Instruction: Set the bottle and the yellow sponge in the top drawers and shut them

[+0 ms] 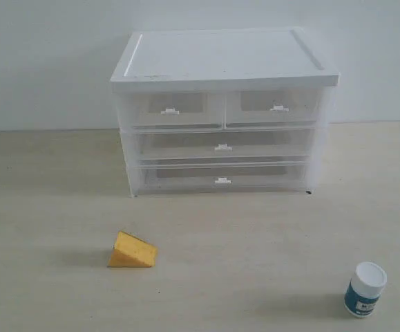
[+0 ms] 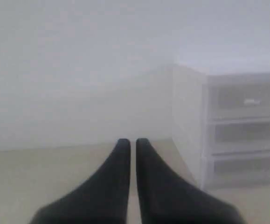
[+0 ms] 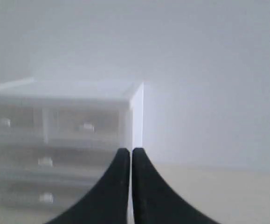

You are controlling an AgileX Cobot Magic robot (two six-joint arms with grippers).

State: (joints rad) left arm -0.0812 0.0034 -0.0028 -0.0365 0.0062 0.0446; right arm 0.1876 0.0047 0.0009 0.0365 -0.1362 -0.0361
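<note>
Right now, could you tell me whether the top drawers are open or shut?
Shut: both top drawers sit flush with the front of the unit, neither pulled out.

The bottle [image 1: 365, 290] label's print is too small to read.

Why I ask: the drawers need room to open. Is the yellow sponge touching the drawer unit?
Apart. The exterior view shows bare table between the yellow sponge and the drawer unit.

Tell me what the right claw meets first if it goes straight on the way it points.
Most likely the corner edge of the white-topped translucent plastic drawer unit, dead ahead of the shut right claw. Depth is unclear, so it might slip past toward the wall.
</note>
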